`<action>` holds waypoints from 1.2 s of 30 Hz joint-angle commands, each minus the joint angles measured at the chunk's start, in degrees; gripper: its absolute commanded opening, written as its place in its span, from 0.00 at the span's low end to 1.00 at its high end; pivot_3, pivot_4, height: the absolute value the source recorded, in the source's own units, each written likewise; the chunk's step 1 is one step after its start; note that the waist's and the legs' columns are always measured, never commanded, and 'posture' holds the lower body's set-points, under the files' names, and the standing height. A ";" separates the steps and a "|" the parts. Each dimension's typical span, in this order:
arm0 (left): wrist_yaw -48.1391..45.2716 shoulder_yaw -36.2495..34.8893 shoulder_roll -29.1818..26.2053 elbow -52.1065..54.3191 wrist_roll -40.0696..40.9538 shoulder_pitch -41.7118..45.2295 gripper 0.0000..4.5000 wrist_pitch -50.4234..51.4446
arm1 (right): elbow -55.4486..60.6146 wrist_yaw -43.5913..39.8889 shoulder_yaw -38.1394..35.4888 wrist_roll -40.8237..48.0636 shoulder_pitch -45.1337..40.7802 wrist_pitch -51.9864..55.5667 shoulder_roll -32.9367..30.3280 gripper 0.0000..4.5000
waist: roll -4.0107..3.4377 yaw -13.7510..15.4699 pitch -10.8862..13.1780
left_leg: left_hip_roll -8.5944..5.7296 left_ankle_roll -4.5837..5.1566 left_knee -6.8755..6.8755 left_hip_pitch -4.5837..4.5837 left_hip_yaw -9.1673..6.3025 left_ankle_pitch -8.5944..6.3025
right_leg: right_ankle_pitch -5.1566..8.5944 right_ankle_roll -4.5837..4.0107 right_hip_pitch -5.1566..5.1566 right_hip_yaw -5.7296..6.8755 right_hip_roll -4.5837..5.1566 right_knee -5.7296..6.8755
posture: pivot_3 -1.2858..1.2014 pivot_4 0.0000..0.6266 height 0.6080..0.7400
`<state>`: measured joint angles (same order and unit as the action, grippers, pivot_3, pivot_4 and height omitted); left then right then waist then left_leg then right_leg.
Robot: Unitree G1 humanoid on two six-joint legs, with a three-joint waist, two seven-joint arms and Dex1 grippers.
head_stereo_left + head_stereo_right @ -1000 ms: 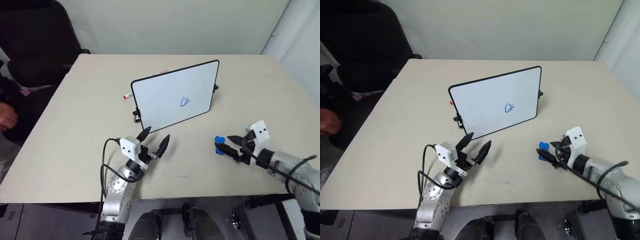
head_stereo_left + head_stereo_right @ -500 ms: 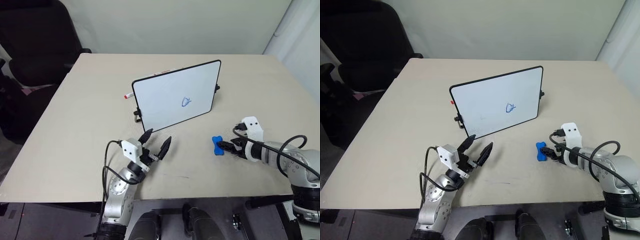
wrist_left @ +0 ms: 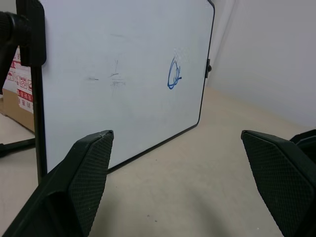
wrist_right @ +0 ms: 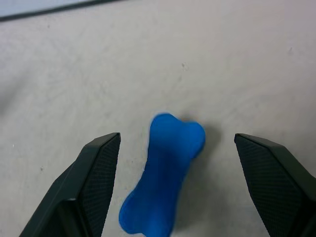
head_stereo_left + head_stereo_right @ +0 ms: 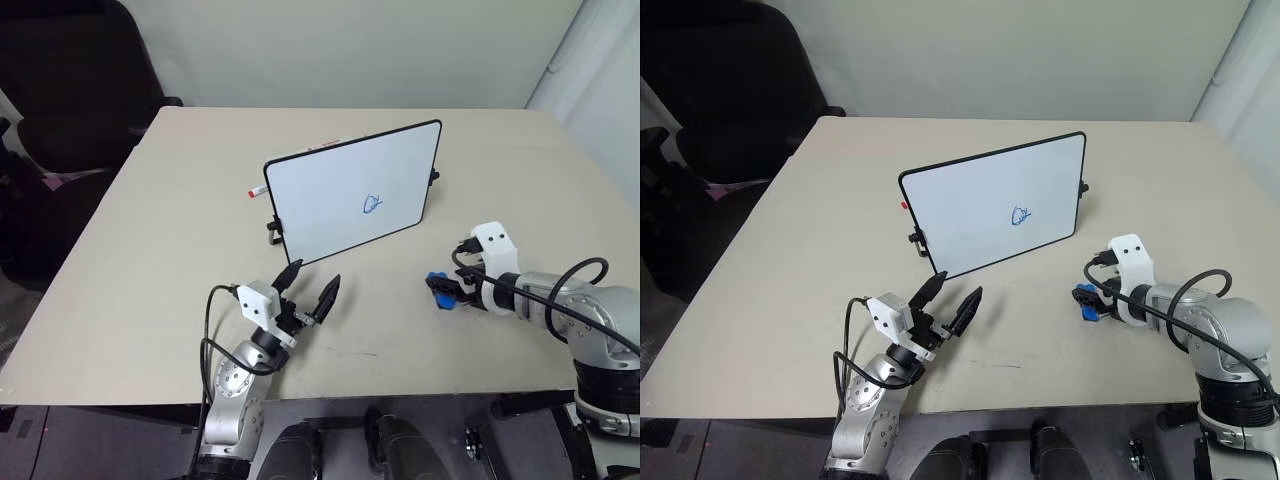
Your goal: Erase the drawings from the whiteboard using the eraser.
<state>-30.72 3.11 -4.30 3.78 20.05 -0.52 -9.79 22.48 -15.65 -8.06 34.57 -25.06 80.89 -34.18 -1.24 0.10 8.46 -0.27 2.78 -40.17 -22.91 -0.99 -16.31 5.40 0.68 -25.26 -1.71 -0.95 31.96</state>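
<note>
- The right gripper (image 4: 173, 148) is hanging over the eraser (image 4: 165, 173) with its fingers (image 4: 94, 173) spread wide, one on each side of the blue block, and neither finger is touching it.
- The eraser is lying flat on the pale surface (image 5: 150, 220), at about 4 o'clock from the whiteboard (image 5: 340, 200) and well apart from it.
- In the head view the right gripper is pointing toward 9 o'clock and tilting downward, with the eraser showing as a blue spot just at its fingertips.
- The left gripper (image 5: 308, 287) is resting near the front edge of the surface, at about 7 o'clock from the whiteboard, with its fingers (image 3: 89, 168) released and standing far apart, gripping nothing.
- The left gripper is aiming up toward the whiteboard's lower edge, and its fingertips are staying clear of the frame.
- The whiteboard is standing tilted back on small black feet near the middle of the surface, its black-framed face turning toward the robot.
- The drawings (image 5: 371, 204) are sitting on the white face as one small blue looped scribble, toward 3 o'clock from the board's centre.
- A few faint grey marks are showing on the white face at about 9 o'clock from the scribble in the left wrist view.
- A marker (image 5: 256, 190) with a red cap is peeking out behind the whiteboard's upper corner at 9 o'clock.
- A dark chair (image 5: 70, 70) is standing beyond the surface at about 10 o'clock.
</note>
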 commanded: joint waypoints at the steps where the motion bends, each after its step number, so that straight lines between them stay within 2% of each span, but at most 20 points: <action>1: 0.11 0.33 0.15 2.55 0.25 -0.33 1.00 -0.33 | 2.08 0.73 -0.38 -0.75 -0.61 1.18 0.32 0.87 | 0.00 0.00 0.00 | 0.00 0.00 0.00 0.00 0.00 0.00 | 0.00 0.00 0.00 0.00 0.00 0.00 | 0.52 0.24 1.00; 14: 0.03 0.54 -0.06 2.60 0.03 -0.34 1.00 -0.40 | 0.62 0.28 2.38 -3.06 1.42 2.25 1.36 0.87 | 0.00 0.00 0.00 | 0.00 0.00 0.00 0.00 0.00 0.00 | 0.00 0.00 -0.01 0.00 0.00 0.00 | 0.52 0.24 1.00; 17: -0.05 0.70 -0.05 2.56 -0.03 -0.31 1.00 -0.41 | 0.62 0.08 2.76 -3.39 1.52 2.18 1.30 0.74 | 0.00 0.00 0.00 | 0.00 0.00 0.00 0.00 0.01 0.00 | 0.00 0.00 0.00 0.00 0.00 0.00 | 0.52 0.24 1.00; 19: -0.07 0.80 0.01 2.53 -0.06 -0.32 1.00 -0.43 | 0.58 -0.14 2.87 -3.63 1.49 1.70 1.31 0.60 | 0.00 0.00 0.00 | 0.00 0.00 0.00 0.00 0.00 0.00 | 0.00 0.00 0.00 0.00 0.00 0.00 | 0.52 0.24 1.00; 24: -0.10 0.94 0.08 2.49 -0.09 -0.31 1.00 -0.45 | 0.52 -0.61 3.30 -3.95 1.26 1.34 1.13 0.60 | 0.00 0.00 0.00 | 0.00 0.00 0.00 0.00 0.00 0.00 | 0.00 0.00 0.00 0.00 0.00 0.00 | 0.52 0.24 1.00; 27: -0.13 1.06 0.10 2.57 -0.15 -0.36 1.00 -0.44 | 0.83 -0.94 4.12 -4.11 1.46 0.96 0.86 0.46 | 0.00 0.00 0.00 | 0.00 0.00 -0.01 0.00 0.01 0.00 | 0.00 0.00 0.00 0.00 0.01 0.00 | 0.52 0.24 1.00; 30: -0.09 1.01 0.06 2.81 -0.08 -0.52 1.00 -0.38 | 1.01 -1.17 4.25 -4.10 1.40 0.76 1.25 0.24 | 0.00 -0.01 0.00 | 0.00 0.00 0.00 0.00 0.00 0.00 | 0.00 0.00 -0.01 0.00 0.00 0.00 | 0.52 0.24 1.00; 33: -0.09 0.87 -0.04 3.04 0.11 -0.66 1.00 -0.28 | 0.75 -1.31 4.61 -4.43 1.24 0.73 1.46 0.24 | 0.00 -0.02 0.00 | 0.01 0.00 0.00 0.00 0.00 0.00 | 0.00 0.00 -0.01 0.00 -0.01 0.00 | 0.52 0.24 1.00; 36: -0.08 0.67 -0.14 3.27 0.27 -0.79 1.00 -0.19 | 0.74 -1.67 5.22 -4.86 1.43 0.11 1.30 0.13 | 0.00 -0.03 0.00 | 0.00 0.00 0.00 0.00 0.00 0.00 | 0.00 0.00 -0.01 0.00 0.00 0.00 | 0.52 0.24 1.00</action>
<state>-30.76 3.54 -4.42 4.58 20.06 -1.28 -9.69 22.47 -16.38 -3.44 29.74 -23.48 81.72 -32.75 -1.24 0.07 8.45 -0.27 2.78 -40.17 -22.90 -0.99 -16.32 5.40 0.68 -25.27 -1.71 -0.96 31.97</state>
